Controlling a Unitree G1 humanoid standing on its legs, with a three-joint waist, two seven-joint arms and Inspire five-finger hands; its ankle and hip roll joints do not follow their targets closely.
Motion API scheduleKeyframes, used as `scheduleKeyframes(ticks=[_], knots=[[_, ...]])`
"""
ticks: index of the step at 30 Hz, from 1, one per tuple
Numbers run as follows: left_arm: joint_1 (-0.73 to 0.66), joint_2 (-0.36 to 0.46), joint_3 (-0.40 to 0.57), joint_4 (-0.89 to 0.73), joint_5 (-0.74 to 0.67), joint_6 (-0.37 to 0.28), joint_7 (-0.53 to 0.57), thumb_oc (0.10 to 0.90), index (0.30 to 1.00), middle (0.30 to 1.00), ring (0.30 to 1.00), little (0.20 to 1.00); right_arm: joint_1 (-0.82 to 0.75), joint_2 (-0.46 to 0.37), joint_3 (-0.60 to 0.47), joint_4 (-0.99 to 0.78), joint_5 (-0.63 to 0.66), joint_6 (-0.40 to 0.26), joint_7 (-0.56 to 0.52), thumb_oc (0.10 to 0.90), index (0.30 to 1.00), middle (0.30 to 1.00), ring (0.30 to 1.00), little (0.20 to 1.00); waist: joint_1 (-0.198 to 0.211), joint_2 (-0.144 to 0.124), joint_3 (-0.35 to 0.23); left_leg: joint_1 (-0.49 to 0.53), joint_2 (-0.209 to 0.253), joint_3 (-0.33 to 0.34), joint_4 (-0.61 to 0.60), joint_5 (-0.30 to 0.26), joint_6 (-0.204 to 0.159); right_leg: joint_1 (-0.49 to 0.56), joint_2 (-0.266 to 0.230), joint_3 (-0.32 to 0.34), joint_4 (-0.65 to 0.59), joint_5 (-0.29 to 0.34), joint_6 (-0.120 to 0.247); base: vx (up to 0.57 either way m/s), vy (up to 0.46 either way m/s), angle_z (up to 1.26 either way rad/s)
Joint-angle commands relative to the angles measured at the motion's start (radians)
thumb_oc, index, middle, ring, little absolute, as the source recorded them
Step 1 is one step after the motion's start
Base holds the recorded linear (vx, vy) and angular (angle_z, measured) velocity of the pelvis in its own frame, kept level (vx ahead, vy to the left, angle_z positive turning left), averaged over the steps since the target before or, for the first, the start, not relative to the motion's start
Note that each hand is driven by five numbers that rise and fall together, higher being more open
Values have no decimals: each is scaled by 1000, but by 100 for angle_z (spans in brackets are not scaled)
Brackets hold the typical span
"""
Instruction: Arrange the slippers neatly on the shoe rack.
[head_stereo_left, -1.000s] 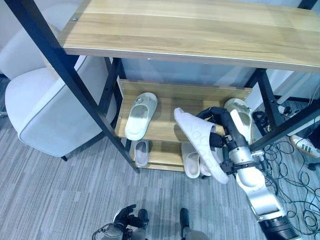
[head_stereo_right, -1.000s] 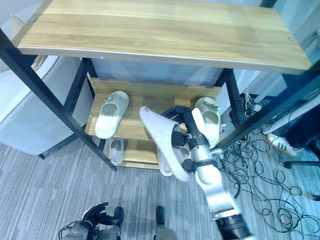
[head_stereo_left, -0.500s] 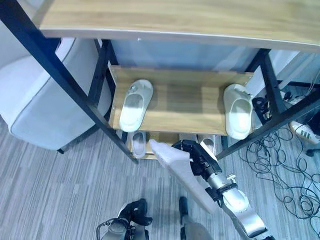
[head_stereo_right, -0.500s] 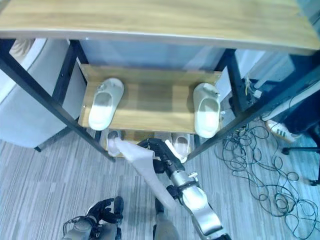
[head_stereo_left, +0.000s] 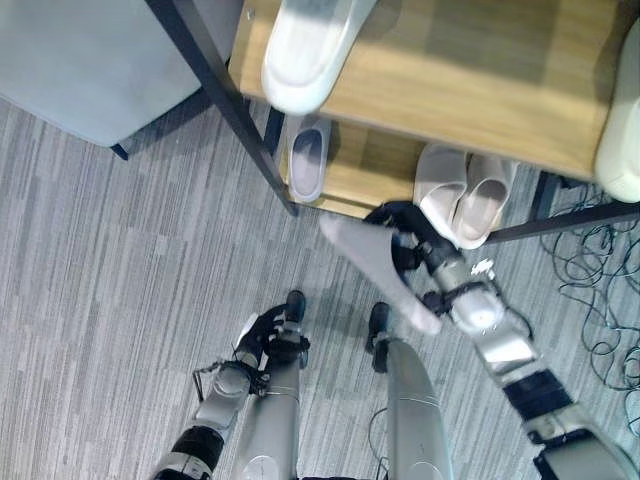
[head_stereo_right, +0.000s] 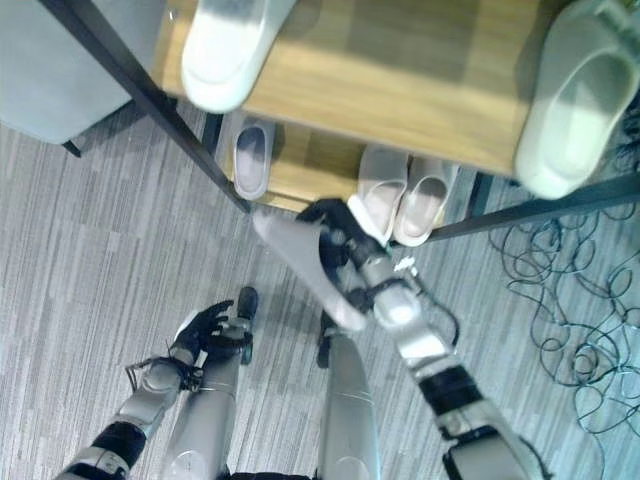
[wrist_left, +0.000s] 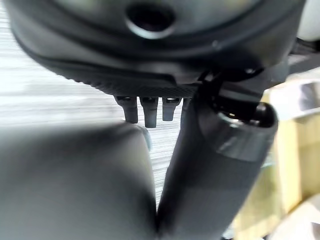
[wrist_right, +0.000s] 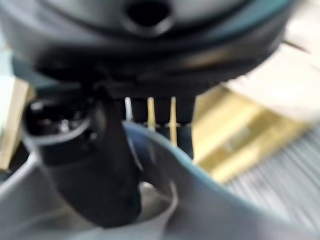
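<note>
While the left hand (head_stereo_left: 262, 338) hangs low at the lower left of the head views, its dark fingers loosely curled around nothing, the right hand (head_stereo_left: 418, 250) sits at the centre of the frame, just below the rack's front edge. Its fingers and thumb are wrapped round a white foam slipper (head_stereo_left: 375, 270), which lies slanted, one end pointing toward the upper left and the other toward the lower right. In the right wrist view the thumb (wrist_right: 95, 165) presses on the slipper's pale curved strap, with the fingers (wrist_right: 150, 112) on its far side.

Beneath both hands spreads the grey striped carpet floor (head_stereo_left: 110, 270).

Just past the held slipper, on the wooden bottom shelf (head_stereo_left: 365, 175) of the shoe rack, a pair of pale pinkish slippers (head_stereo_left: 465, 195) lies side by side, touching. Further left on that same shelf, beside the black metal leg (head_stereo_left: 240, 115), lies a small light grey slipper (head_stereo_left: 308, 160).

Higher up the frame, on the wooden middle shelf (head_stereo_left: 470, 90), a cream slipper (head_stereo_left: 305, 45) sits at the upper left with one end hanging over the front edge. Well apart from it, another cream slipper (head_stereo_right: 575, 95) rests at the shelf's right end.

At the upper left corner is a pale grey upholstered seat (head_stereo_left: 90, 60). Black cables (head_stereo_left: 600, 290) tangle on the floor at the right.
</note>
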Motion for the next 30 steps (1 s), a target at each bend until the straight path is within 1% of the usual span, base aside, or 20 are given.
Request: scheduleKeyframes(ticks=[1,2,5,6,7,8,10,11,15,17,19,20,21,22,23,25,26,28,29,30], knots=[[50,3,-30,-52,1,0,2,800,900,900,900,900,-36,-13,-48,-154,-60,-111,-115,400,300,300,300,300,-20,28,-29,-54,52,1,126,-36,42,-37,13,14,62,83,-3,11,65,-1],[22,30,-62,-130,-8,10,1,800,900,900,900,900,-97,-51,-44,-141,-81,-108,-146,400,300,300,300,300,-17,35,-29,-158,47,-2,245,-69,48,-140,13,23,172,51,-11,28,53,-6],[-2,60,-76,-291,-42,24,5,800,900,900,900,900,-149,-92,-64,-121,-106,-96,-184,400,300,300,300,300,-11,52,-29,-301,44,-7,425,-119,58,-272,-2,31,342,-9,-24,42,44,-9],[-10,67,-87,-344,-54,26,1,800,900,900,900,900,-167,-100,-67,-120,-110,-89,-196,400,300,300,300,300,-12,55,-29,-340,41,-11,482,-139,61,-314,-1,39,396,-21,-23,31,34,-2],[-11,68,-87,-345,-54,27,1,800,900,900,900,900,-168,-101,-67,-120,-110,-89,-196,400,300,300,300,300,-11,55,-29,-344,41,-11,487,-142,61,-318,-1,39,401,-24,-23,79,30,0],[-55,92,-110,-460,-81,37,1,800,900,900,900,900,-236,-126,-58,-108,-126,-74,-223,400,300,300,300,300,-11,63,-29,-435,34,-17,627,-177,64,-408,-10,48,541,-69,-34,93,21,0],[-109,114,-135,-552,-95,36,6,800,900,900,900,900,-316,-151,-33,-78,-141,-62,-240,400,300,300,300,300,-11,71,-29,-519,29,-18,761,-217,67,-488,-13,60,664,-93,-36,100,28,0],[-111,115,-133,-554,-96,38,6,800,900,900,900,900,-321,-152,-30,-75,-141,-63,-241,400,300,300,300,300,-12,71,-29,-527,28,-19,770,-220,66,-496,-13,61,673,-97,-36,88,13,3],[-258,181,-194,-737,-120,31,24,800,900,900,900,900,-503,-217,40,-14,-172,-39,-289,400,300,300,300,300,-18,80,-29,-689,13,-29,1025,-287,71,-655,5,93,931,-145,-35,137,34,-1],[-332,257,-223,-864,-107,29,63,800,900,900,900,900,-644,-258,129,107,-175,-33,-336,400,300,300,300,300,-7,64,-29,-697,-1,-34,1156,-360,64,-693,20,138,1100,-182,-35,210,45,-14],[-328,269,-216,-903,-104,26,77,800,900,900,900,900,-677,-257,142,126,-170,-30,-346,400,300,300,300,300,-1,61,-29,-697,-2,-40,1194,-376,65,-702,30,154,1139,-185,-35,113,28,-9],[-309,296,-203,-962,-131,26,99,800,900,900,900,900,-737,-279,196,183,-160,-16,-363,400,300,300,300,300,14,56,-29,-697,1,-47,1269,-410,60,-714,45,190,1227,-193,-34,92,45,-11],[-315,331,-201,-993,-121,25,102,800,900,900,900,900,-769,-291,222,224,-148,-13,-369,400,300,300,300,300,21,57,-29,-697,-3,-55,1309,-424,58,-717,49,205,1263,-197,-34,94,45,-14],[-314,331,-199,-994,-121,26,102,800,900,900,900,900,-774,-289,226,229,-146,-15,-370,400,300,300,300,300,21,55,-29,-697,-1,-53,1309,-424,58,-719,50,207,1263,-196,-35,71,45,-10],[-313,390,-179,-1057,-105,25,126,800,900,900,900,900,-813,-313,264,257,-138,-11,-376,400,300,300,300,300,31,55,-29,-697,-1,-65,1357,-450,54,-720,58,231,1321,-201,-31,60,51,-5],[-305,430,-166,-1088,-122,26,139,800,900,900,900,900,-855,-326,307,310,-125,-11,-378,400,300,300,300,300,42,52,-29,-697,-6,-70,1413,-473,53,-725,64,248,1379,-203,-31,52,59,-6],[-305,430,-165,-1088,-122,26,139,800,900,900,900,900,-857,-325,308,311,-124,-11,-378,400,300,300,300,300,42,51,-29,-697,-6,-69,1413,-473,53,-726,64,249,1379,-203,-31,32,62,-14],[-307,524,-166,-1140,-145,17,153,800,900,900,900,900,-946,-327,415,392,-100,-7,-372,400,300,300,300,300,64,51,-29,-697,-10,-89,1482,-504,53,-723,71,257,1427,-205,-35,21,68,-12],[-305,525,-163,-1142,-145,18,154,800,900,900,900,900,-950,-324,419,397,-98,-9,-373,400,300,300,300,300,63,52,-29,-697,-9,-91,1484,-506,52,-723,72,256,1427,-205,-35,19,88,-9],[-288,563,-154,-1167,-160,13,162,800,900,900,900,900,-968,-326,457,421,-99,-6,-375,400,300,300,300,300,74,54,-29,-697,-9,-100,1504,-516,48,-715,65,256,1434,-208,-34,18,61,-15]])
